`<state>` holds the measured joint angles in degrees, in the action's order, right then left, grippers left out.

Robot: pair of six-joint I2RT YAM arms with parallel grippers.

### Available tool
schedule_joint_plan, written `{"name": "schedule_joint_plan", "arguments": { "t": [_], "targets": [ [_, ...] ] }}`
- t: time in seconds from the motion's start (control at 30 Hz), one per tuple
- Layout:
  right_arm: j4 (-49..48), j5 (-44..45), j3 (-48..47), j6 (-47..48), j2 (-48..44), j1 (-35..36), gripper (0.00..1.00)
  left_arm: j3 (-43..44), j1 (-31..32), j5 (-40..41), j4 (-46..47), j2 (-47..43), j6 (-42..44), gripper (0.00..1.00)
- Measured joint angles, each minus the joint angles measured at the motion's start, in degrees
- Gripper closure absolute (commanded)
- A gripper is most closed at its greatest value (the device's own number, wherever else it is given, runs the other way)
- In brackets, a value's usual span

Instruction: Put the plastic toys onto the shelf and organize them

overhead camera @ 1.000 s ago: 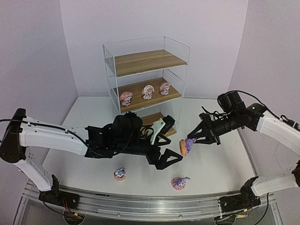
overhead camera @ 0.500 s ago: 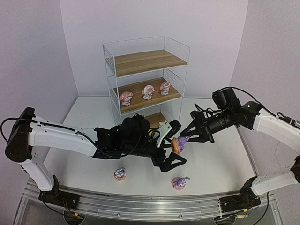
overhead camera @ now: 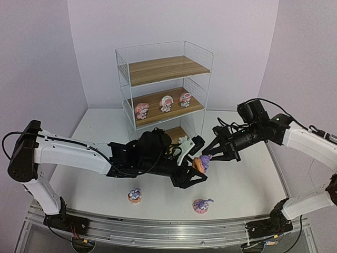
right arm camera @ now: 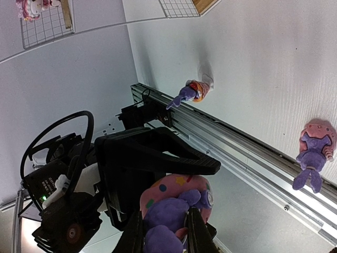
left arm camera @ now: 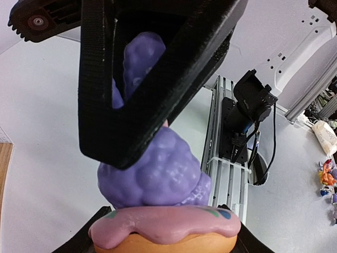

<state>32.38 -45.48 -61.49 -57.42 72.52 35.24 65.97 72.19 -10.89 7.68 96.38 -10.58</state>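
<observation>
Materials: glossy plastic bunny (overhead camera: 202, 162), bumpy purple body on a smooth pink base; white wire shelf (overhead camera: 164, 68) with three wooden boards.
Count: three purple bunnies, one in mid-air and two on the bench (overhead camera: 242, 179); three pink-white figurines (overhead camera: 166, 103) on the middle board.
Right end effector (overhead camera: 207, 158): clamped on the mid-air bunny's ears.
Left end effector (overhead camera: 194, 164): fingers partway apart, flanking its base; grip unclear.

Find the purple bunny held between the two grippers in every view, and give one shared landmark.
Top external: purple bunny just right of centre, in mid-air.
Left wrist: purple bunny fills the centre, pink base at the bottom.
Right wrist: purple bunny at bottom centre.
Shared landmark: the aluminium rail, seen in all three.
</observation>
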Motion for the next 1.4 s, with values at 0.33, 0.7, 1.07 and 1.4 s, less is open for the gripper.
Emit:
{"name": "schedule_joint_plan", "arguments": {
  "t": [0.33, 0.7, 1.07, 1.4],
  "targets": [
    [-0.2, 0.4, -1.1, 5.1, 0.1, 0.2, 0.26, -0.1, 0.2, -0.2, 2.9, 0.5, -2.6, 1.00],
    [-13.8, 3.0, 2.0, 17.6, -16.0, 0.2, 0.10, -12.0, -0.2, -4.2, 21.4, -7.0, -11.4, 1.00],
    [-55.5, 2.6, 23.2, 16.0, -22.3, 2.6, 0.11, -19.3, -1.3, -14.7, 44.0, -14.7, -17.8, 1.00],
    [-64.6, 6.1, 20.8, 20.1, -14.3, 11.8, 0.15, -19.3, -2.3, -13.2, 43.8, -15.0, -16.1, 1.00]
  ]
}}
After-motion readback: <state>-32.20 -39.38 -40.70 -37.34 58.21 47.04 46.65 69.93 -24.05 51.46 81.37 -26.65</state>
